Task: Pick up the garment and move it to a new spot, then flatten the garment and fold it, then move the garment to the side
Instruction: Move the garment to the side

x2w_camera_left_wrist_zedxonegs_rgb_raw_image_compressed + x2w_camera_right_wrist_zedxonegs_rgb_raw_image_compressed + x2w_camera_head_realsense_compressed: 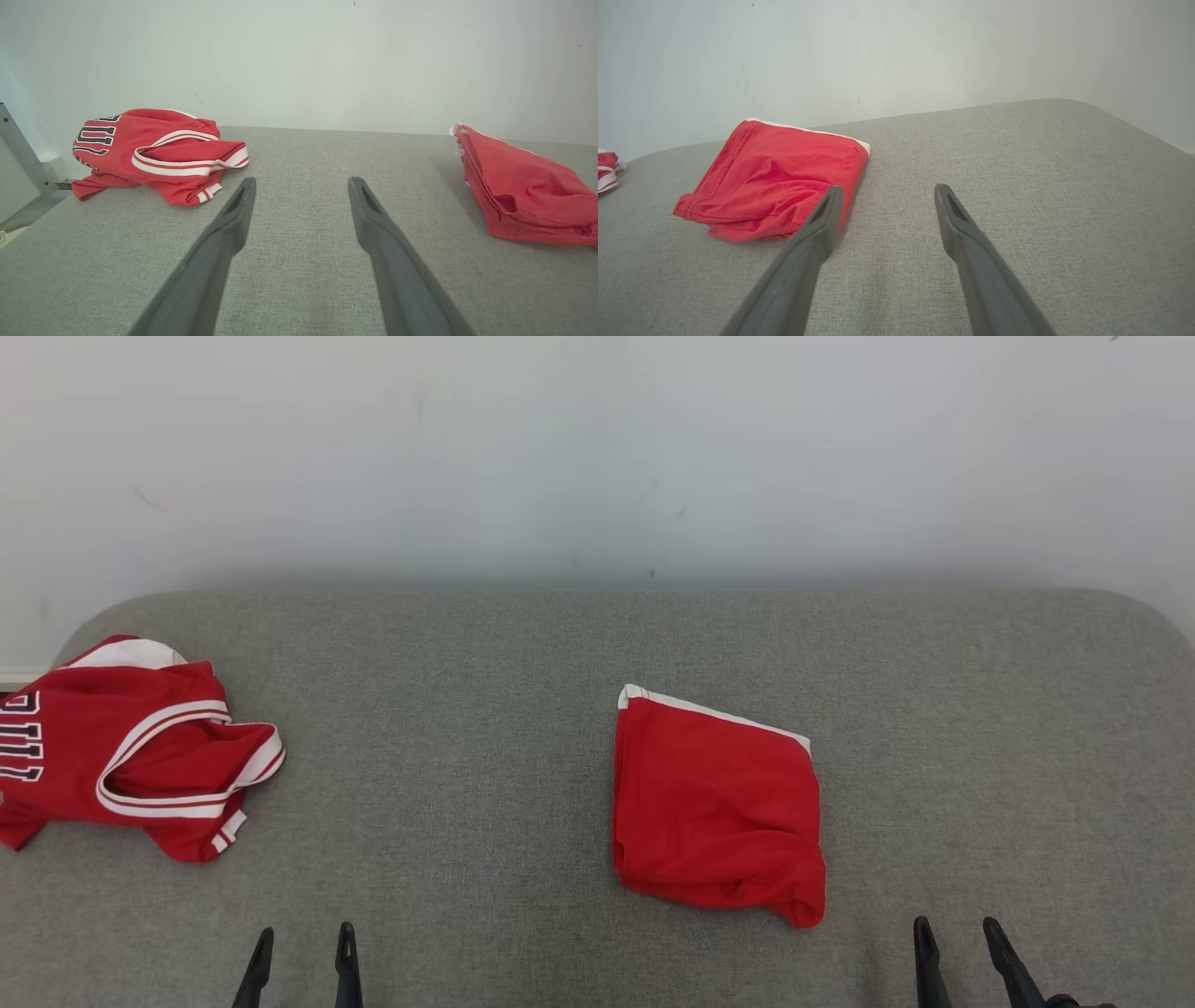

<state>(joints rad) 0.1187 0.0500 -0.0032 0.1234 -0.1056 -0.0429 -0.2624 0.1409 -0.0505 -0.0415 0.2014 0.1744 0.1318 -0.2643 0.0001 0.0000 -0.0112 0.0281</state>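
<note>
On the grey pad [467, 709], as seen in the head view, two red items are laid well apart. A folded garment [714, 807] sits just off centre toward four o'clock, a white band along its far edge. A crumpled jersey [140, 747] with white trim is found at nine o'clock, partly cut by the frame. The left gripper [306, 933] is seen at seven o'clock and the right gripper [956, 924] at five o'clock. Both are spread apart, nothing is held, and neither touches cloth.

In the left wrist view, the left gripper [302, 182] is pointed at bare pad with its fingers wide. The jersey [154, 154] is heaped at ten o'clock and the folded garment [518, 191] lies at three o'clock.

In the right wrist view, the right gripper [888, 189] is likewise parted and empty. The folded garment [780, 182] lies at ten o'clock, close beside the left finger — but it is not touched. A scrap of the jersey [607, 170] is caught at nine o'clock.

The central piece is judged to be flattened and folded already, so only its move to the side appears left. The jersey — if it is meant as well — has had no step done to it.
</note>
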